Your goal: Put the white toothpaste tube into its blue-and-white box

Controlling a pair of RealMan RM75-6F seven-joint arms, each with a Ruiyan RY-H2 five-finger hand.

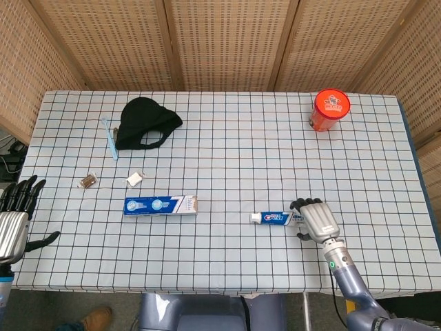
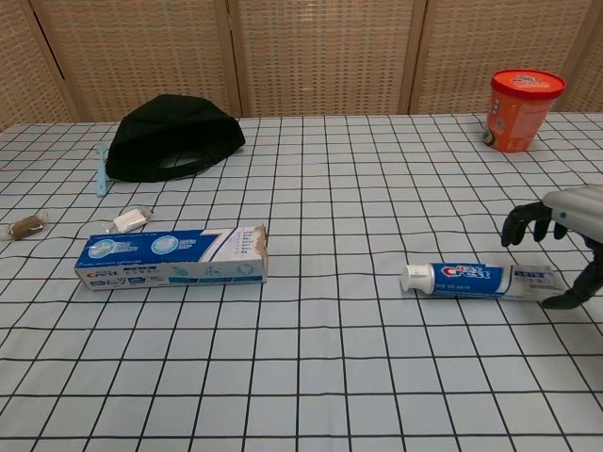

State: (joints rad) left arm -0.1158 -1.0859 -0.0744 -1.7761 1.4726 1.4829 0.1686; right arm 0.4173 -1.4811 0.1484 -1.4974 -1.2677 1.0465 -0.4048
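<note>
The white toothpaste tube (image 1: pixel 273 218) (image 2: pixel 476 279) lies flat at the front right of the table, cap pointing left. The blue-and-white box (image 1: pixel 160 205) (image 2: pixel 171 257) lies flat to its left, its open flap end facing the tube. My right hand (image 1: pixel 315 219) (image 2: pixel 563 235) hovers over the tube's tail end. Its fingers are arched on the far side, the thumb is low on the near side, and nothing is gripped. My left hand (image 1: pixel 15 218) stays off the table's front left edge with fingers spread and empty; the chest view does not show it.
A black cap (image 1: pixel 145 123) (image 2: pixel 174 137) and a blue toothbrush (image 1: pixel 110 138) (image 2: pixel 101 169) lie at the back left. Two small wrapped items (image 1: pixel 134 179) (image 1: pixel 87 181) sit behind the box. An orange tub (image 1: pixel 329 109) (image 2: pixel 523 108) stands at the back right.
</note>
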